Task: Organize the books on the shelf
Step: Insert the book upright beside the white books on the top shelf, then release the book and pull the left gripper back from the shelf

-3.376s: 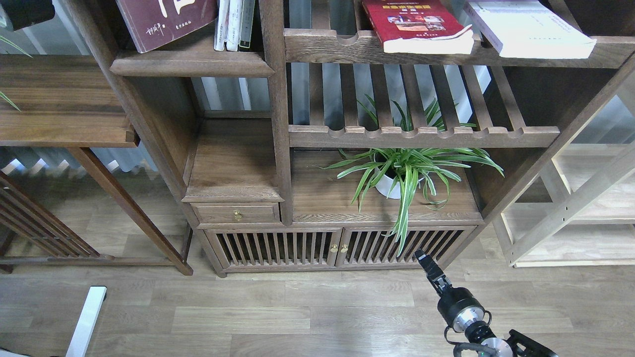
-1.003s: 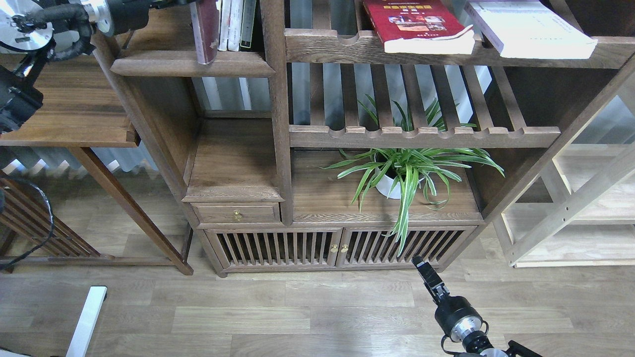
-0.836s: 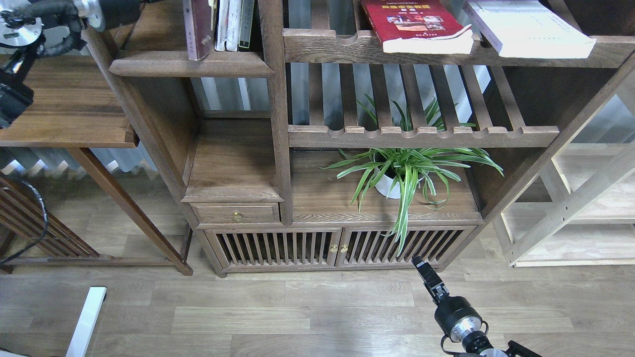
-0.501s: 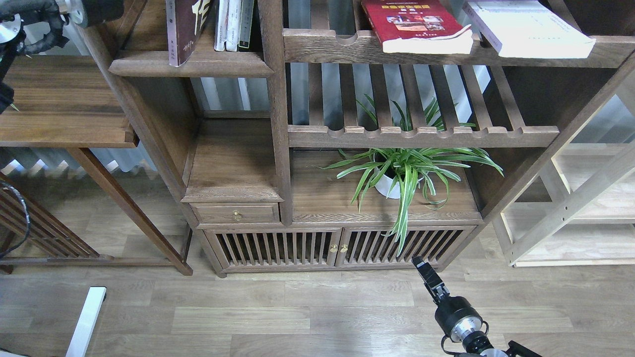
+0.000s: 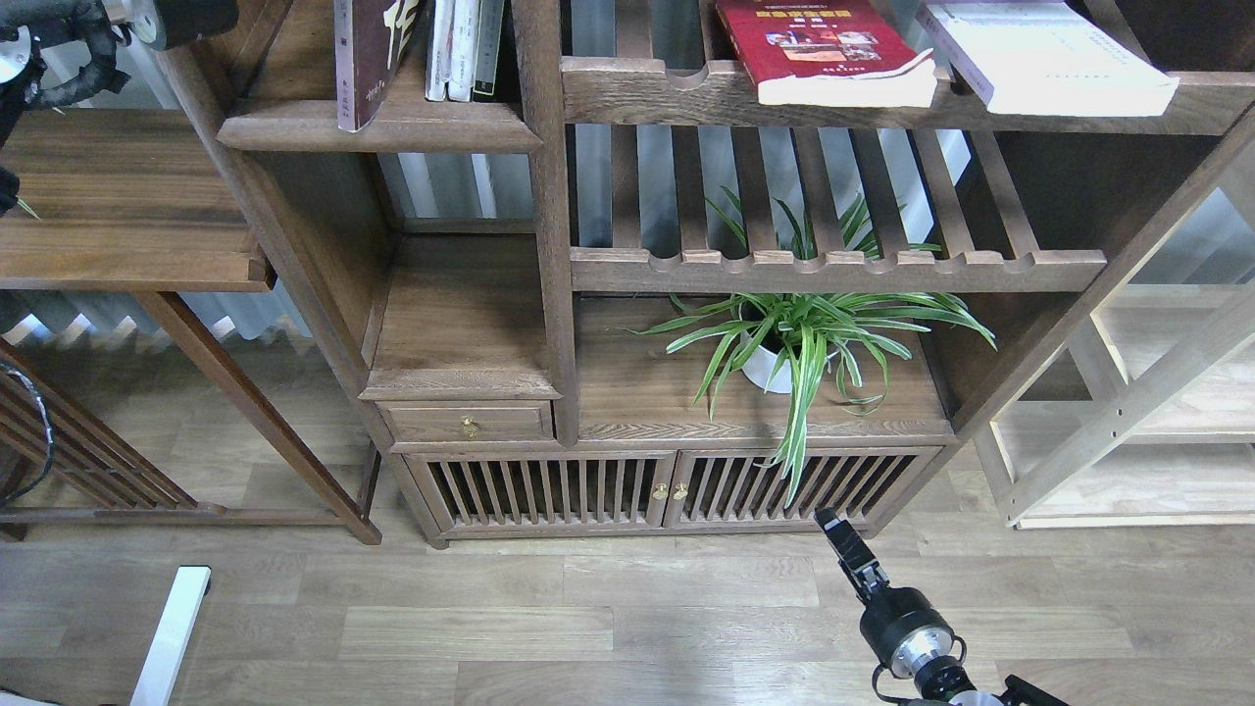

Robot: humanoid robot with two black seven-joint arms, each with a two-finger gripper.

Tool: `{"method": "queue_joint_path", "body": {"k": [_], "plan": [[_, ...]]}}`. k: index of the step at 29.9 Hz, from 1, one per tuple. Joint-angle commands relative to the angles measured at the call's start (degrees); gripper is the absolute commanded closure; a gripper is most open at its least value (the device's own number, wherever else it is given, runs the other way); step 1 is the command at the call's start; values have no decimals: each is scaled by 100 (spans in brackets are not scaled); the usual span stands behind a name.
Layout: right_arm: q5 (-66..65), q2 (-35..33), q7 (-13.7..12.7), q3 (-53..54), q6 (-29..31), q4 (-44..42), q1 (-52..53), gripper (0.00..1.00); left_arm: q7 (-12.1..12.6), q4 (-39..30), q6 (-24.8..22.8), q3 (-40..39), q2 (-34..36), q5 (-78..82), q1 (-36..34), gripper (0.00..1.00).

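The dark-brown wooden bookcase [image 5: 549, 294] carries, at upper left, a narrow solid plank shelf with a rounded moulded front edge [image 5: 377, 127], where the dark maroon paperback with white Chinese characters [image 5: 368, 54] stands leaning beside thin pale-spined volumes [image 5: 453, 49]. On the slatted board with a scalloped front rail [image 5: 686, 93] to the right lie the bright red paperback with a yellow title [image 5: 824, 49] and the thick white-lavender paperback [image 5: 1044, 54]. The left arm [image 5: 88, 25] shows only at the top-left corner, its claw out of view, while the right gripper [image 5: 833, 525] points up over the floor near the cabinet doors, too dark and end-on to tell whether it is wide or narrow.
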Motion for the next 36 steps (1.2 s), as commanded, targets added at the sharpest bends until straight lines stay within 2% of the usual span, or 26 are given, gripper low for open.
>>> {"method": "queue_joint_path", "body": {"k": [1, 14, 36], "plan": [[0, 2, 1, 0, 0, 0, -1, 1, -57, -11, 0, -75, -1, -217, 12, 27], [0, 2, 1, 0, 0, 0, -9, 1, -207, -344, 0, -260, -1, -674, 231, 23], [35, -7, -8, -9, 0, 167, -9, 1, -180, -2014, 0, -1780, 526, -789, 1813, 20]]}}
